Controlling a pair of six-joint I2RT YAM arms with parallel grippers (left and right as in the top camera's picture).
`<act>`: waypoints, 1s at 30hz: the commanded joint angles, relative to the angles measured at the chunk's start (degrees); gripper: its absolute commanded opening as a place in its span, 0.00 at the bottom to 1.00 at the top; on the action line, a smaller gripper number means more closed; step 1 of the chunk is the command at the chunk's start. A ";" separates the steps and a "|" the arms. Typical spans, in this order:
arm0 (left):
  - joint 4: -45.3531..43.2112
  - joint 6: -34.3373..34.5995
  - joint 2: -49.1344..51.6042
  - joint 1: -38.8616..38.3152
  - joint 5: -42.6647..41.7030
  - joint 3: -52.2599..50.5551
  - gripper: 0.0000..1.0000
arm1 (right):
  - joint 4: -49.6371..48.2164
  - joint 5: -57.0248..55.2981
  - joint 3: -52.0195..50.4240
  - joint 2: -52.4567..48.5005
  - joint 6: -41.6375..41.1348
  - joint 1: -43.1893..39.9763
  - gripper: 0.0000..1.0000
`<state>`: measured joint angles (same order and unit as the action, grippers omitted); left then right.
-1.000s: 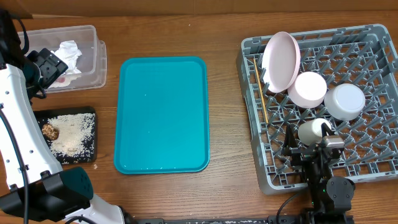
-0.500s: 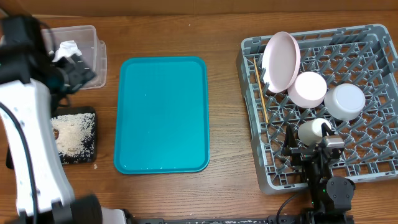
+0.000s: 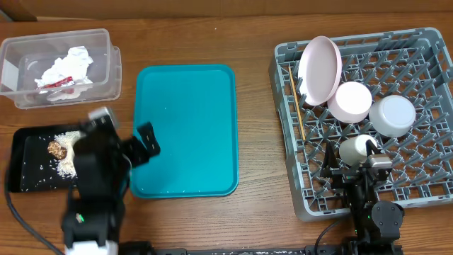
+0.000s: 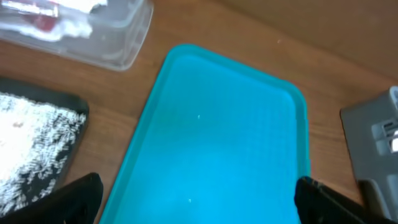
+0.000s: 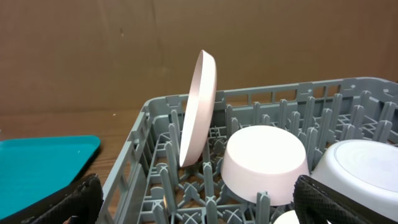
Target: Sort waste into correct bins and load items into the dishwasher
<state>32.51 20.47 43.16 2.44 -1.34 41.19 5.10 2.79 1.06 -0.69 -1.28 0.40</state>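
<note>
The clear tub [image 3: 106,67] at the back left holds crumpled white tissue [image 3: 69,64] and a red-and-white wrapper [image 3: 56,83]. The black tray [image 3: 25,177] holds rice crumbs [image 3: 67,163] and a brown lump [image 3: 56,149]. My left gripper [image 3: 134,145] is open and empty, between the black tray and the teal tray; it also shows in the left wrist view [image 4: 199,202]. The grey rack [image 3: 425,39] holds the pink plate [image 3: 320,69] on edge, the pink bowl [image 3: 350,101], the white bowl [image 3: 391,115], the cup [image 3: 354,149] and the wooden stick [image 3: 297,106]. My right gripper [image 3: 357,170] is open over the rack beside the cup; it also shows in the right wrist view [image 5: 199,208].
A large teal tray [image 3: 187,131] lies in the middle of the wooden table, with only a few specks on it. My left arm hides the black tray's right end. A brown cardboard wall [image 5: 186,37] stands behind the rack.
My left arm has swung from over the clear tub down to the front left, beside the teal tray. The tub is now uncovered. The right arm has not moved.
</note>
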 commanded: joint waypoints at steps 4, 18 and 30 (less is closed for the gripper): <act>-16.92 -8.00 -11.26 -0.22 -4.20 -20.87 1.00 | -0.46 0.33 -0.59 0.52 -0.04 -0.22 1.00; -35.82 -8.09 -23.78 -0.22 -4.55 -40.94 1.00 | -0.46 0.33 -0.59 0.52 -0.04 -0.22 1.00; -28.22 -13.35 -37.27 -0.22 -2.45 -40.92 1.00 | -0.46 0.33 -0.59 0.52 -0.04 -0.22 1.00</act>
<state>4.12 10.68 8.54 2.33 -4.49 0.58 5.13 2.79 1.06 -0.69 -1.28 0.40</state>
